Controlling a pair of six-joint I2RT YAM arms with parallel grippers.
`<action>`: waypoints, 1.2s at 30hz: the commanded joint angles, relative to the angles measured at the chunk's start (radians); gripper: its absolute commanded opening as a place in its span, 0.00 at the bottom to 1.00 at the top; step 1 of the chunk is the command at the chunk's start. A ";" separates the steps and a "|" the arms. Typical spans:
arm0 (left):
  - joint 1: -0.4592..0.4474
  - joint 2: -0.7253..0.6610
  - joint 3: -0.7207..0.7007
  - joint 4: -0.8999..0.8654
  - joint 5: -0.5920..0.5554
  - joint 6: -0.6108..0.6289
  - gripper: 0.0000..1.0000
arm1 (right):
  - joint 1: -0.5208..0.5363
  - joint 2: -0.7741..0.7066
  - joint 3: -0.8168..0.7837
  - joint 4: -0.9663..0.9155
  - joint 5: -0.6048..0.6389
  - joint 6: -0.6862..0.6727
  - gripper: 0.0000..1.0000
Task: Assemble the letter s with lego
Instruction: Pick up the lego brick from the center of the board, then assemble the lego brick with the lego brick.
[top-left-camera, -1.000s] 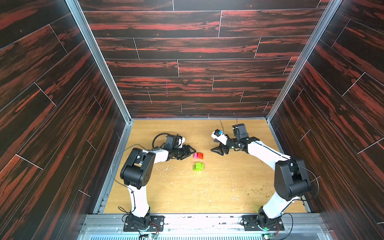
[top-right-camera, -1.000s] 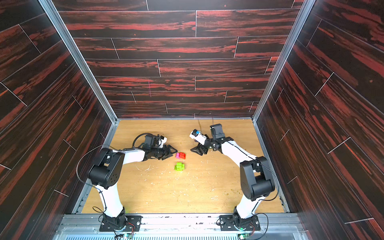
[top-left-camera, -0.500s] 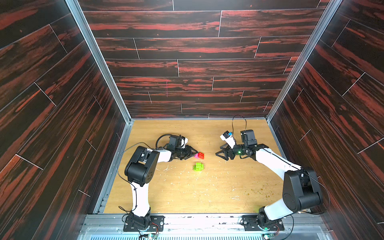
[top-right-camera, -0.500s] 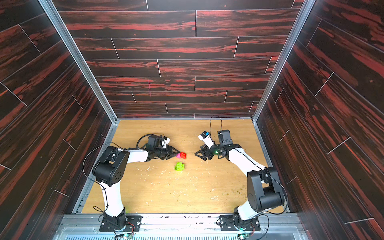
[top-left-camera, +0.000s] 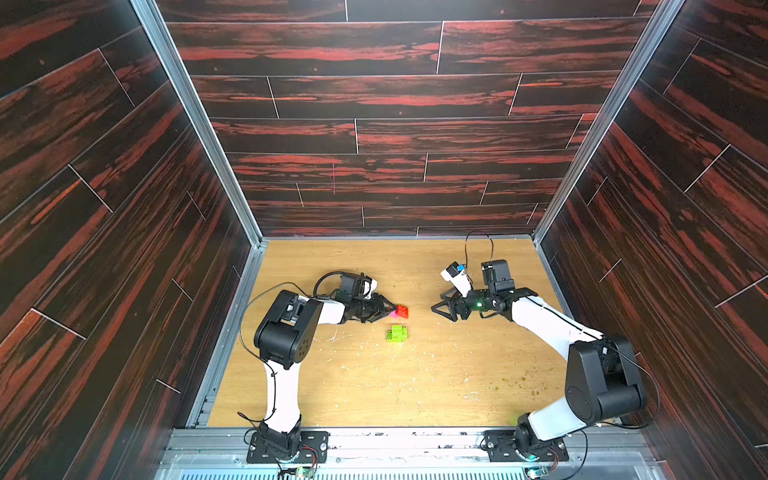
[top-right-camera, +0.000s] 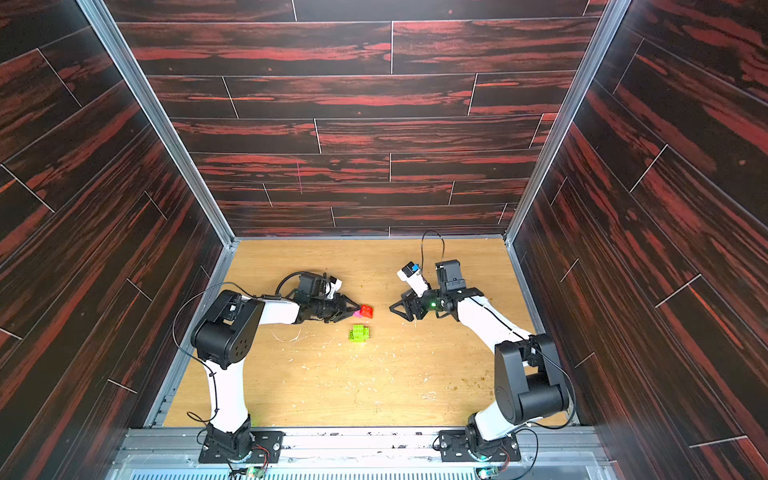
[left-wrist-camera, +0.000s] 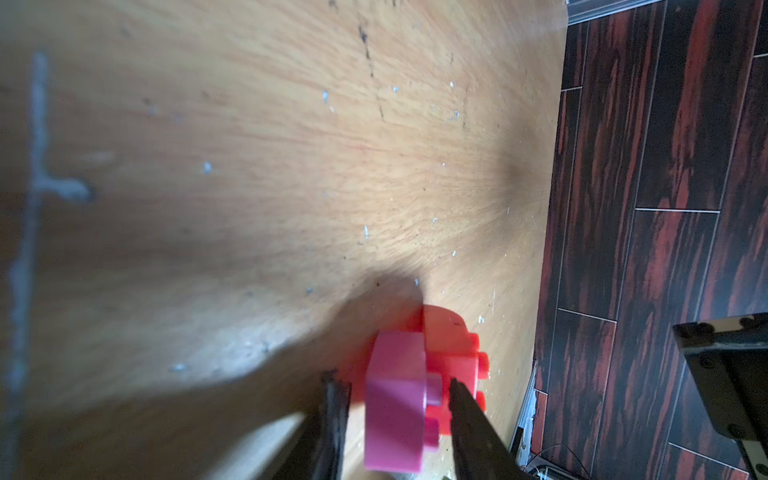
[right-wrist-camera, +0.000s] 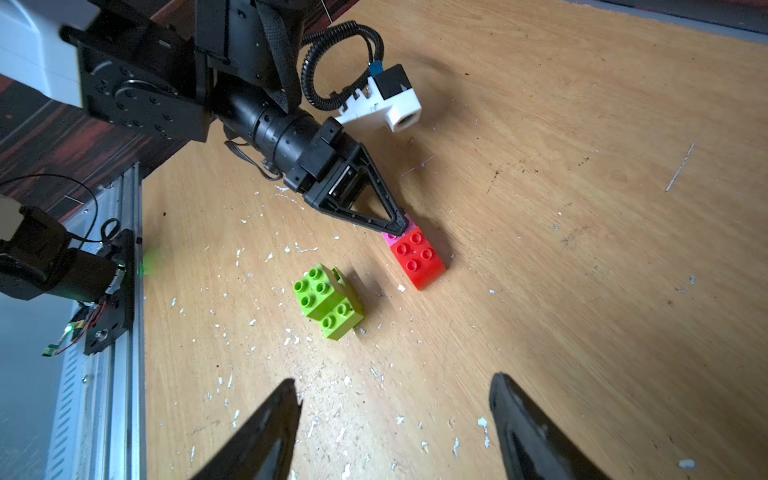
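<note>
Left tool (right-wrist-camera: 401, 226) is closing around the pink brick (left-wrist-camera: 395, 415) of a pink-and-red pair, while the right tool (top-left-camera: 437, 302) hangs wide and empty.

The pair rests mid-desk (top-left-camera: 415, 386) with its studs up. Its long axis runs across, in line with the left tool. The red brick (right-wrist-camera: 417, 257) is the far end, pointing away from that tool toward the right tool, which is well apart. The left tool's jaws are narrow, one on each side of the pink brick. The green cluster (right-wrist-camera: 326, 303) lies loose just beside the pair, on the side nearer the arm bases. It is stepped, studs up, and neither tool touches it.
</note>
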 joint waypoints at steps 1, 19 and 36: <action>-0.005 0.007 0.023 -0.019 0.008 0.019 0.42 | -0.004 -0.036 0.010 -0.022 -0.019 0.007 0.75; 0.001 -0.041 0.025 -0.039 0.007 0.001 0.22 | -0.005 -0.051 -0.049 0.051 -0.070 0.300 0.75; 0.044 -0.394 -0.136 0.005 0.141 -0.165 0.22 | 0.071 0.030 -0.365 0.642 -0.258 1.122 0.76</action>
